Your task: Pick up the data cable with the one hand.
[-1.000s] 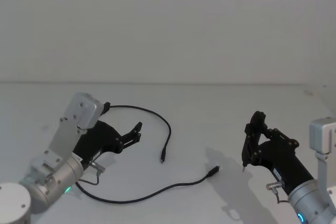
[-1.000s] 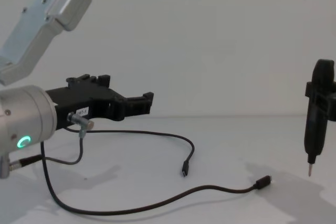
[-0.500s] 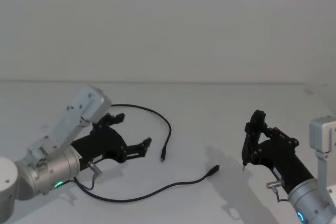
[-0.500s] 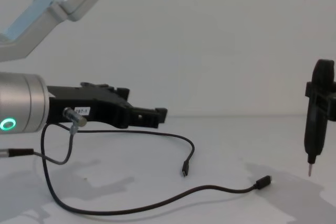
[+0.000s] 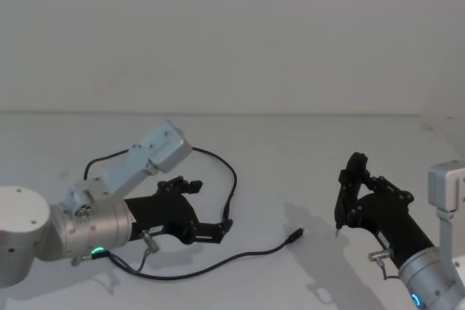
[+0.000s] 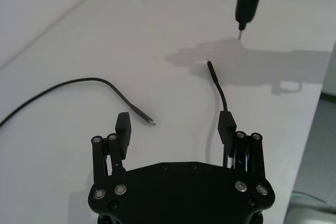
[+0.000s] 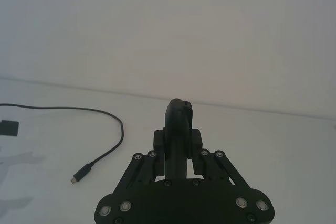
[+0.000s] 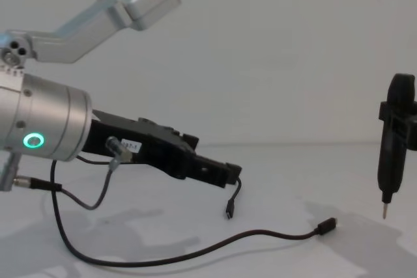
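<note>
Reaching low across the white table (image 5: 327, 154), the left gripper (image 6: 175, 121) hovers over the data cable (image 5: 234, 179) with its two fingers spread wide, gripping nothing. The black cable lies loose on the tabletop, arcing from behind the left arm past the gripper's far side, then sweeping back in a long curve beneath the arm. One plug (image 6: 149, 122) rests on the table in the gap between the spread fingers, close to one fingertip. The other plug (image 5: 296, 235) lies farther out toward the right arm, its strand running past the second fingertip. Whether either finger touches the cable cannot be told. At right, the right gripper (image 7: 178, 140) is clamped on an upright pen-shaped tool (image 8: 397, 128), its metal tip pointing down near the farther plug but clear of it.
</note>
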{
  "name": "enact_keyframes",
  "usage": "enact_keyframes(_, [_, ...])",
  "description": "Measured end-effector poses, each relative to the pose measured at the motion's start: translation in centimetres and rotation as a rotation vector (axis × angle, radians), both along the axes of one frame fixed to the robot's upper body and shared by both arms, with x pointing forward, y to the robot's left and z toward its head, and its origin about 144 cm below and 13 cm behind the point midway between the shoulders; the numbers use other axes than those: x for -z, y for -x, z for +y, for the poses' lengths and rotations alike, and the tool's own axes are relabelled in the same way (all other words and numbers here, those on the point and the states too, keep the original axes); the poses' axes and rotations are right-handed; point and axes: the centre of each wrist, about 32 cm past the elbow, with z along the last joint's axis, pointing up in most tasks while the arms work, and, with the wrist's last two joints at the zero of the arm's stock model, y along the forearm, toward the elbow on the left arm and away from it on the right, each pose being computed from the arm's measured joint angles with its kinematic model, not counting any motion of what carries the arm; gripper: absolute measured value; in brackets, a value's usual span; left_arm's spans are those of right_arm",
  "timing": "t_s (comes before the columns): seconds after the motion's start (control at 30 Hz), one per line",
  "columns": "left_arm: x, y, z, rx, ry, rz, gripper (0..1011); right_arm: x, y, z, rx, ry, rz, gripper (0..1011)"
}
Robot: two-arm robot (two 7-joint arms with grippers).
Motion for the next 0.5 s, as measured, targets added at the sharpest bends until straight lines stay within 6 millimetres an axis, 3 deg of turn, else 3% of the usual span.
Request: enact_keyframes(0.5, [-0.1, -0.9, -2.0, 0.029, -0.087, 0.084, 1002, 0.0, 0.0, 0.0, 0.000, 0.000, 0.000, 279])
